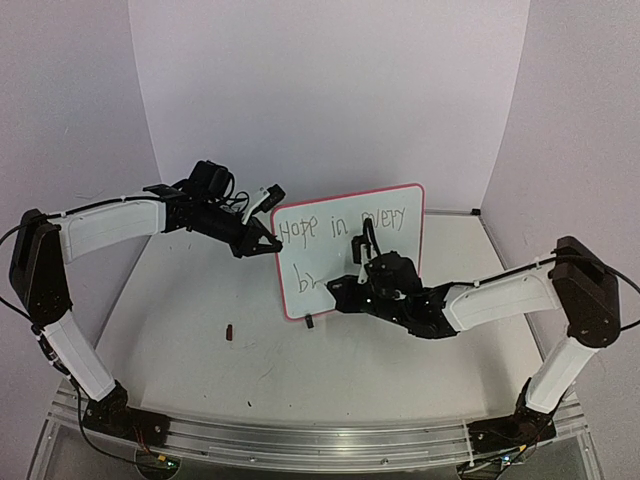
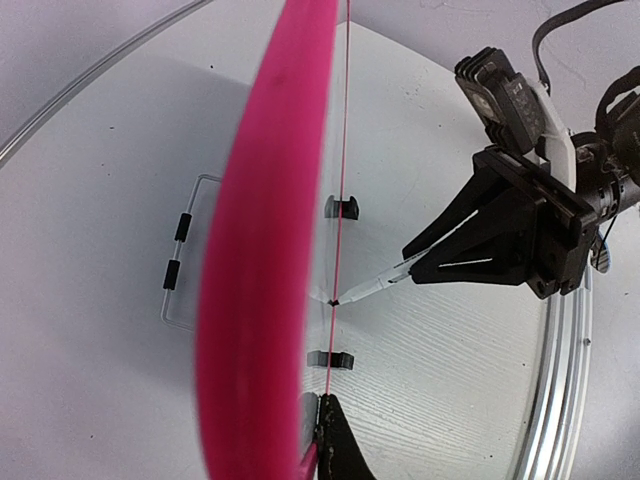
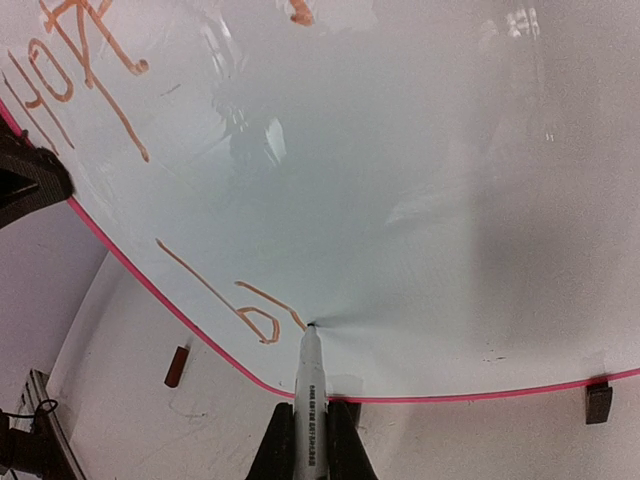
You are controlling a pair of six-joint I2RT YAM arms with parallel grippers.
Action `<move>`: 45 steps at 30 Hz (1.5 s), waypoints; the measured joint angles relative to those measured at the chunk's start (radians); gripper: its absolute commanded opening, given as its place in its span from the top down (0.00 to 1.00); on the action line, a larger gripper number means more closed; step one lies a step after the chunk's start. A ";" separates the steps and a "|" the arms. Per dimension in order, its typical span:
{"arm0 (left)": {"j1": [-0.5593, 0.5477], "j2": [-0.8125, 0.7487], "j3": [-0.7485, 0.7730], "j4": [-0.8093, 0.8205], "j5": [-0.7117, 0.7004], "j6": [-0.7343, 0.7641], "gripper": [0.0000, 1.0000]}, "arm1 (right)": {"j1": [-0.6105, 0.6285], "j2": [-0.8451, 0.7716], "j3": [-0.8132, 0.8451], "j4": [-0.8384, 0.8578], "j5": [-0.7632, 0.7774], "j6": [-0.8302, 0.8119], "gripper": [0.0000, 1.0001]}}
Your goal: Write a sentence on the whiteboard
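Observation:
The whiteboard point(image 1: 335, 258) stands upright mid-table, with a red-pink rim. The sentence reads "Hope in every" point(image 1: 345, 225) on top, with "br" point(image 1: 306, 280) below. My left gripper point(image 1: 268, 243) is shut on the board's left edge. In the left wrist view the rim point(image 2: 260, 250) is a blurred pink band and my gripper point(image 2: 318, 440) is at its base. My right gripper point(image 1: 358, 288) is shut on a white marker point(image 3: 310, 390). The marker's tip touches the board just right of the "br" strokes point(image 3: 250, 310). The gripper point(image 3: 311, 450) is at the bottom edge.
A small dark red marker cap point(image 1: 230, 331) lies on the table left of the board, also in the right wrist view point(image 3: 177, 365). Black board feet point(image 3: 598, 400) rest on the table. An aluminium rail point(image 1: 320, 440) runs along the near edge. Backdrop walls enclose the back.

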 measured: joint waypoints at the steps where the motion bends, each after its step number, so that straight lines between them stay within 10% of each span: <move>1: 0.000 0.000 0.000 0.000 0.000 0.000 1.00 | 0.000 -0.005 0.000 0.000 0.004 0.000 1.00; 45: 0.000 -0.002 0.000 -0.002 -0.003 0.000 1.00 | 0.000 -0.031 -0.024 0.002 0.064 0.025 1.00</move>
